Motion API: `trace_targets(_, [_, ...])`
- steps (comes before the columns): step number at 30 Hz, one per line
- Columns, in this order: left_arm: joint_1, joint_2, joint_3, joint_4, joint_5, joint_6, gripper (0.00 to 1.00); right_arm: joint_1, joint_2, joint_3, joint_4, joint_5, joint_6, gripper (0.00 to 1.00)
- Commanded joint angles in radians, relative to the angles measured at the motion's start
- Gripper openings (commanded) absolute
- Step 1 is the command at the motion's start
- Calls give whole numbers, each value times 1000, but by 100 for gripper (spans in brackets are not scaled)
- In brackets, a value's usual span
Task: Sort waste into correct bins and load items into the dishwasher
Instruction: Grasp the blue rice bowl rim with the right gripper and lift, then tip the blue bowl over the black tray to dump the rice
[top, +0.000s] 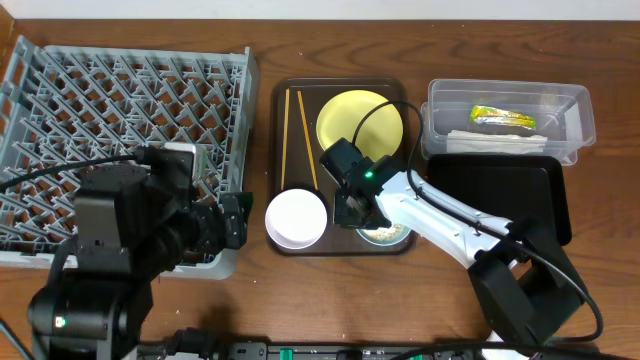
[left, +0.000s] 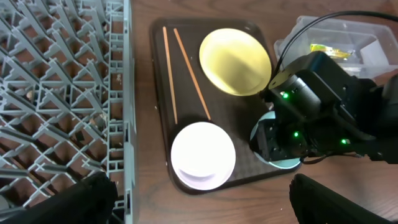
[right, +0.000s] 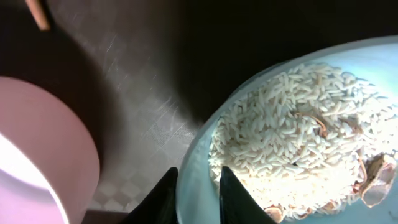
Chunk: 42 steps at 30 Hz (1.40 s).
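Note:
My right gripper (top: 355, 215) (right: 198, 186) is closing on the near-left rim of the light-blue bowl (top: 385, 235) (right: 205, 146), one finger inside and one outside. The bowl holds rice-like crumbs (right: 292, 137) and sits on the brown tray (top: 277, 160). The tray also holds the white bowl (top: 296, 218) (left: 203, 154), yellow plate (top: 350, 115) (left: 235, 61) and chopsticks (top: 298, 135) (left: 189, 74). My left gripper (top: 235, 220) (left: 202, 190) is open and empty by the front right corner of the grey dish rack (top: 120, 120) (left: 62, 93).
The clear tub (top: 580, 110) at the back right holds the green-yellow wrapper (top: 503, 118) and the white napkin (top: 490, 142). The shallow black tray (top: 500, 190) lies just in front of the tub. My right arm reaches across it to the brown tray.

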Motion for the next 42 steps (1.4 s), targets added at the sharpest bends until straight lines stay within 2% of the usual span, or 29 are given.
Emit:
trace_targets(1, [-1,17,2,-11,-10,-5,94,-3,41,2,-1,36,30,17])
trace_targets(2, [-1,22,2,-15,-10,-5,94,-6,51,2,-1,29,30,14])
trace_targets(4, [-1,32,2,-21,-10,-5,94,-16,54,2,-2,5,29,1])
trace_targets(8, [-1,47,2,-31,-10,-5,94,-37,28,24,-26,-5,8,1])
trace_targets(12, [-1,63,2,-30,-10,-4,94,-61,-34,43,-33,-21,-99,1])
trace_targets(15, [-1,80,2,-30,-10,-5,95,-100,-106,45,-23,-109,-203,1])
trace_targets(22, [-1,127,2,-30,-10,-5,95,-277,-293,45,-51,-438,-424,1])
trace_targets(30, [-1,159,2,-30,-10,-5,95,-508,-364,15,-205,-516,-638,1])
trace_targets(33, [-1,163,2,-29,-10,-5,95,-598,-364,-66,-153,-660,-684,1])
trace_targets(42, [-1,164,2,-29,-10,-5,95,-897,-363,-336,217,-1217,-770,1])
